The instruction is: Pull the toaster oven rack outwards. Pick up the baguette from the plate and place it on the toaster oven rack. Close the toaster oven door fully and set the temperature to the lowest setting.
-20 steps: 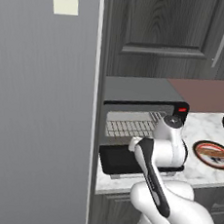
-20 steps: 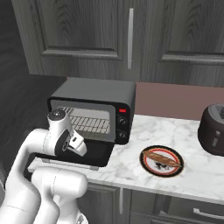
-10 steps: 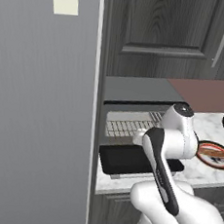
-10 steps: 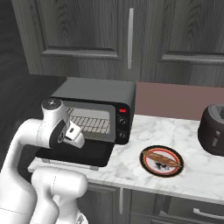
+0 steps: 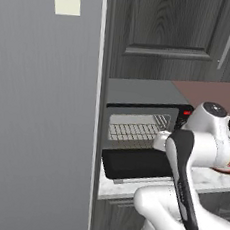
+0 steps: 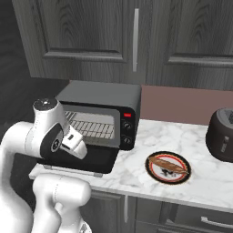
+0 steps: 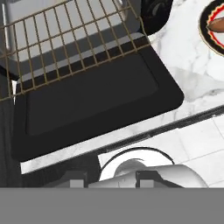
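The toaster oven (image 6: 101, 96) stands on the counter with its door (image 6: 86, 159) folded down flat. The wire rack (image 7: 74, 39) reaches out a little over the door's (image 7: 92, 96) hinge edge; it also shows inside the cavity (image 5: 135, 131). My gripper (image 7: 110, 180) hovers above the door's handle side (image 6: 81, 150), open, with nothing between its fingers. The baguette (image 6: 168, 164) lies on the red-rimmed plate (image 6: 154, 173) to the oven's right. That plate (image 7: 205, 37) sits at the top right corner of the hand view.
A large dark rounded toaster (image 6: 223, 134) stands at the counter's far right. The oven's two black knobs (image 6: 126, 134) sit on its right front. A tall grey panel (image 5: 42, 109) walls off the left side. Cabinet doors (image 6: 136, 36) hang above.
The hand has risen from the rack's front edge over the door and drawn back toward me. Its jaws have parted. The arm's elbow has moved back.
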